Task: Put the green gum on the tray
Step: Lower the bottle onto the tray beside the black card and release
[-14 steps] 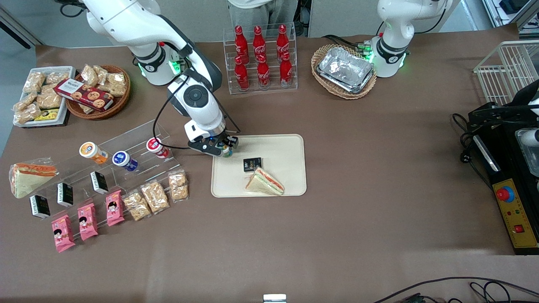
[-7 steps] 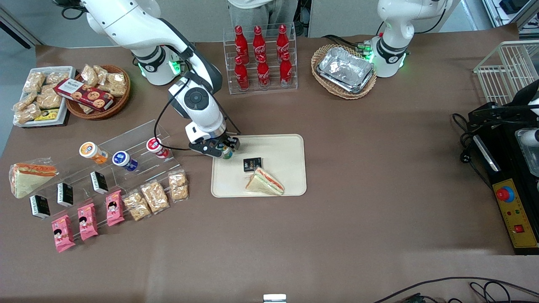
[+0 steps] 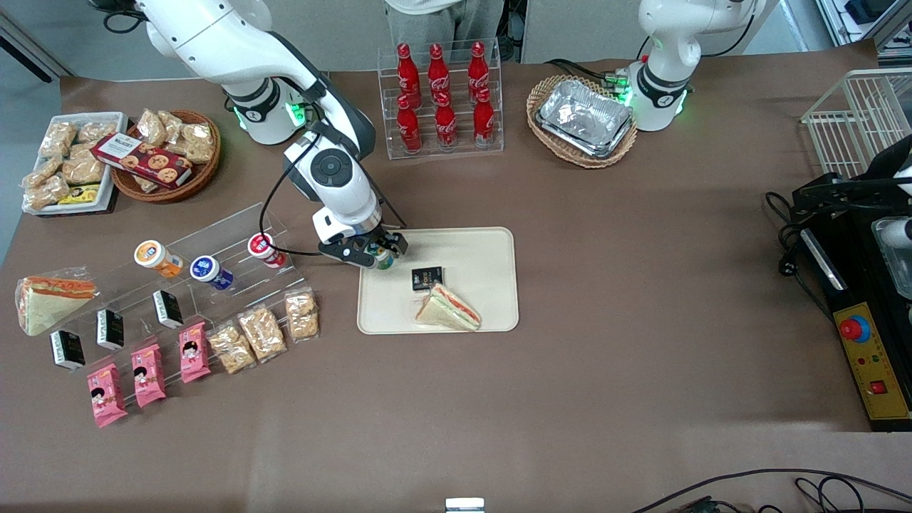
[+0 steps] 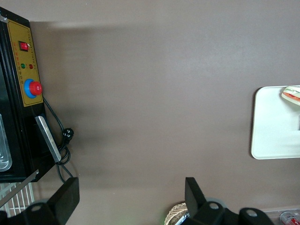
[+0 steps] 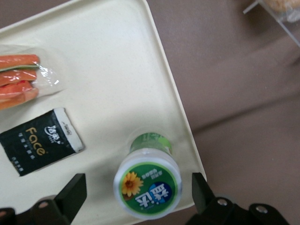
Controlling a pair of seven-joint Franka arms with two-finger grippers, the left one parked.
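Observation:
The green gum [image 5: 147, 183] stands upright on the cream tray [image 5: 117, 70], close to the tray's corner nearest the working arm's end of the table. Its white lid carries a green label with an orange flower. My gripper [image 5: 138, 187] hangs straight above it, open, with one black finger [image 5: 72, 192] on each side and a clear gap to the lid. In the front view the gripper [image 3: 377, 253] covers most of the gum [image 3: 385, 259] at the edge of the tray [image 3: 477, 249].
On the tray also lie a black packet [image 3: 427, 278] and a wrapped sandwich [image 3: 447, 308]. A clear stepped shelf [image 3: 214, 242] beside the tray holds orange [image 3: 158, 257], blue [image 3: 210, 271] and red [image 3: 266, 249] canisters. A cola bottle rack [image 3: 440, 96] and a basket of foil trays [image 3: 584, 120] stand farther from the camera.
The wrist has stayed almost in place over the gum at the tray's edge. The green gum stays standing on the tray.

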